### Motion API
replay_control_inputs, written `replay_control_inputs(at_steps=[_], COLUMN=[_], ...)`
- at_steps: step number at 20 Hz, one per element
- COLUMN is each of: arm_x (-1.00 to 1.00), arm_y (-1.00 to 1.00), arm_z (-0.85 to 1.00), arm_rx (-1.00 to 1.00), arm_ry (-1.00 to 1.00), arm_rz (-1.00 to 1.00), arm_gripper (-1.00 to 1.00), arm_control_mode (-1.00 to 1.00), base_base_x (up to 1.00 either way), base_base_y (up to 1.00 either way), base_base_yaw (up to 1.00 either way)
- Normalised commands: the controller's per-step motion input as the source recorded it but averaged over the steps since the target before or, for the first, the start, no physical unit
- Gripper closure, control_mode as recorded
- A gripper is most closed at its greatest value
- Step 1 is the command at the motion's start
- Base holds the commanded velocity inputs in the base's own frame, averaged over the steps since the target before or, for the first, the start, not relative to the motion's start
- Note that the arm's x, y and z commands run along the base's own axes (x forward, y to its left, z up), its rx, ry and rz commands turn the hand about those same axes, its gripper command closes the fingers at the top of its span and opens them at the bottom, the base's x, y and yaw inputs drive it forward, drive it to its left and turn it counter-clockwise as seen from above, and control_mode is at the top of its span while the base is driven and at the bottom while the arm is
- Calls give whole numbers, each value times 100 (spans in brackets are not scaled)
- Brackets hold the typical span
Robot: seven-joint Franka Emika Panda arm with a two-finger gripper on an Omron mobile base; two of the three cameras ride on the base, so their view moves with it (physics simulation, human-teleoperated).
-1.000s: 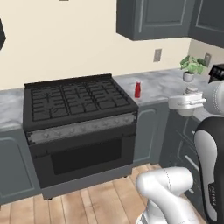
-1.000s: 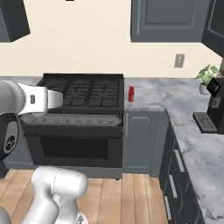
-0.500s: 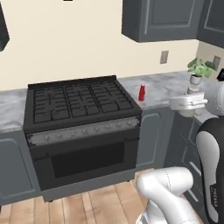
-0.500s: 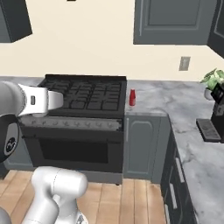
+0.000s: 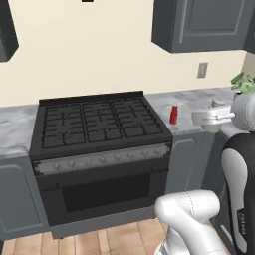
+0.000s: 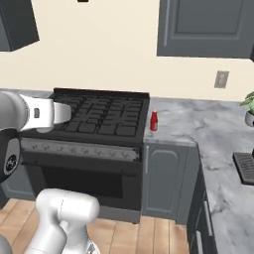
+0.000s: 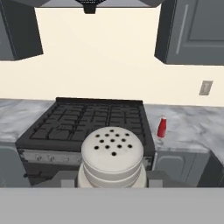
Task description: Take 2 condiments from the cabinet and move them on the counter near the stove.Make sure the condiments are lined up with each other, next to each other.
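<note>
1. While the arm hangs in front of the range, the gripper (image 7: 112, 186) sits pinched on the pale jar (image 7: 112, 158), its perforated lid facing up at the 6 o'clock edge of the hand view.
2. From the left base view, the same jar (image 5: 217, 104) peeks above the white wrist at about 3 o'clock, out over the counter (image 5: 199, 102) to the right of the stove (image 5: 99, 149).
3. Standing upright on that marble, the red squeeze bottle (image 5: 173, 114) is just beside the stove's right edge, near its front corner.
4. Seen from the right base view, the bottle (image 6: 154, 121) lies at roughly 12 o'clock from the base cabinet door below it, and the stove (image 6: 94, 144) spreads off toward 9 o'clock.
5. Looking along the hand, the bottle (image 7: 162, 128) is at about 2 o'clock from the jar, well apart from it, with the grates stretching behind.
6. Up on the wall, the dark grey cabinet (image 6: 206, 27) hangs at 1 o'clock, door shut, its silver bar handle vertical along the left side.
7. A wall outlet (image 6: 221, 79) sits below it, and a green plant (image 5: 243, 82) shows at the far right of the counter.
</note>
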Motion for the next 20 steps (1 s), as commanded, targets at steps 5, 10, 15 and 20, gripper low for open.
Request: replay_control_inputs(at_steps=[5, 10, 15, 20], arm_x=[0, 0, 0, 0], arm_y=[0, 0, 0, 0], arm_z=[0, 0, 0, 0], arm_rx=[0, 0, 0, 0], arm_ry=[0, 0, 0, 0], arm_rz=[0, 0, 0, 0], arm_gripper=[100, 100, 100, 100], arm_control_mode=[100, 100, 100, 100], base_base_x=[46, 55, 53, 43], base_base_y=[-35, -24, -23, -29], base_base_yaw=[14, 13, 13, 13])
